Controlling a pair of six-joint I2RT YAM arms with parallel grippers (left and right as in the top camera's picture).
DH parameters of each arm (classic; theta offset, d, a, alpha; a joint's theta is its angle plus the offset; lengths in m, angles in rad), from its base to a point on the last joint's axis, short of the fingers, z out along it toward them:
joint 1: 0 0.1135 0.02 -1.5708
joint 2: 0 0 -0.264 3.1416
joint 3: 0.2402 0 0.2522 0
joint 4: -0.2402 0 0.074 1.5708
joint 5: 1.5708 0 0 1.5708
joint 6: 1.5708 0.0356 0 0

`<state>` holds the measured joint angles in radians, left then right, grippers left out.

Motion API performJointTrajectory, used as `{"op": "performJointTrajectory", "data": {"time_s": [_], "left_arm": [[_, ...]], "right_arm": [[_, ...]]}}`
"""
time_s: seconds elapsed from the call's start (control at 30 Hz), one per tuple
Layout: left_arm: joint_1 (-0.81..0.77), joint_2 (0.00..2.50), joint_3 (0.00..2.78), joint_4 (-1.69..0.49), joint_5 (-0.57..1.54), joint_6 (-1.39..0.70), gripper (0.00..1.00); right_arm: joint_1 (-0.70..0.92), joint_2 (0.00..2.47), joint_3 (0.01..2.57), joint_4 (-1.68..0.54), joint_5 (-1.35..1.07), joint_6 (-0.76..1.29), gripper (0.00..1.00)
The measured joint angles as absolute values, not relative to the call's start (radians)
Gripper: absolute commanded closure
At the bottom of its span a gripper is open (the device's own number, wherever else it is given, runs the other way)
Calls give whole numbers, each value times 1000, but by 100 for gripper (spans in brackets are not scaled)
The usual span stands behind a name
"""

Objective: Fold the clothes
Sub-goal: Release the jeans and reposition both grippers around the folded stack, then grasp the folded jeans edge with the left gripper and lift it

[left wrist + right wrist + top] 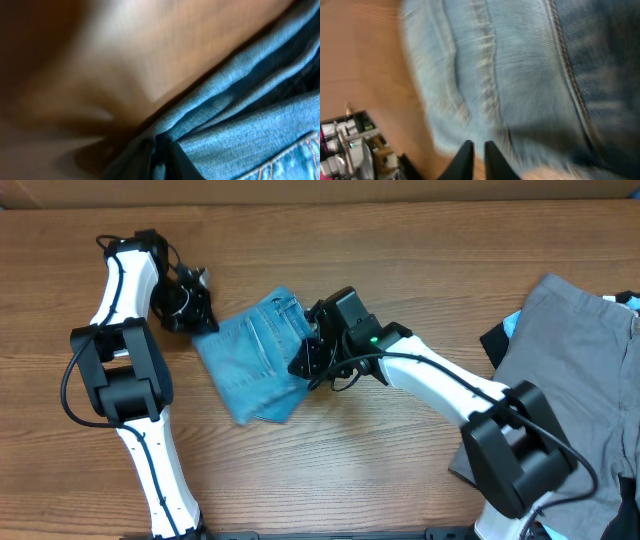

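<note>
jeans (255, 365) — 1 | grey trousers (570, 360) — 1 | robot arms (125, 365) (440, 380) — 2

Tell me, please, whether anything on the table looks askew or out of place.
The folded jeans lie slanted to the edges of the table, and the bundle is uneven, its layers not lining up at the lower corner. At the right, the grey trousers sprawl unfolded over a black piece.

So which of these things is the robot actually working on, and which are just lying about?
In the job: blue jeans, left gripper, right gripper, both at the jeans.
Lying about: grey trousers, black piece, pale-blue piece, all off to the right.
</note>
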<state>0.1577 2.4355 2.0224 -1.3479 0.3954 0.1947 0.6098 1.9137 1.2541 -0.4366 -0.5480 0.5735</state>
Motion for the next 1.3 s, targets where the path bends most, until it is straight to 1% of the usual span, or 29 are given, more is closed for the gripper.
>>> {"op": "performJointTrajectory", "data": {"time_s": [0.1,0.2,0.23,0.3,0.33,0.4,0.53,0.6,0.67,0.7,0.77,0.87,0.93,0.97,1.03,1.13,1.2,1.3], "left_arm": [[150,2438,2020,-1480,418,219,81],[137,2438,2018,-1584,461,268,79],[130,2438,2018,-1596,474,283,76],[117,2438,2018,-1599,495,300,64],[109,2438,2018,-1597,504,307,59],[95,2438,2017,-1573,521,319,51],[78,2438,2016,-1473,547,330,42],[77,2438,2016,-1414,555,334,32],[78,2438,2016,-1376,561,340,20],[78,2438,2016,-1362,566,344,16],[78,2438,2016,-1342,571,343,16],[79,2438,2016,-1318,574,348,17],[79,2438,2016,-1317,585,355,16],[81,2438,2016,-1324,602,371,14],[88,2438,2016,-1355,651,424,6],[99,2438,2016,-1399,727,535,5],[108,2438,2016,-1402,749,585,4],[117,2438,2016,-1407,755,632,5]], "right_arm": [[604,1974,1254,-456,-537,601,91],[587,2009,1253,-488,-534,636,88],[578,2009,1253,-490,-534,648,88],[561,2009,1254,-505,-525,679,88],[549,2009,1255,-522,-517,698,88],[525,2008,1257,-559,-504,723,87],[462,2008,1256,-602,-473,729,85],[438,2008,1256,-599,-463,721,85],[431,2008,1256,-599,-455,717,84],[432,2008,1256,-599,-450,714,84],[434,2008,1256,-598,-442,710,84],[434,2008,1256,-596,-441,706,84],[434,2008,1256,-595,-441,698,84],[434,2008,1256,-595,-442,686,84],[434,2008,1256,-596,-451,660,84],[433,2008,1267,-613,-475,630,84],[433,2000,1274,-618,-501,615,84],[437,1972,1278,-616,-540,600,84]]}}
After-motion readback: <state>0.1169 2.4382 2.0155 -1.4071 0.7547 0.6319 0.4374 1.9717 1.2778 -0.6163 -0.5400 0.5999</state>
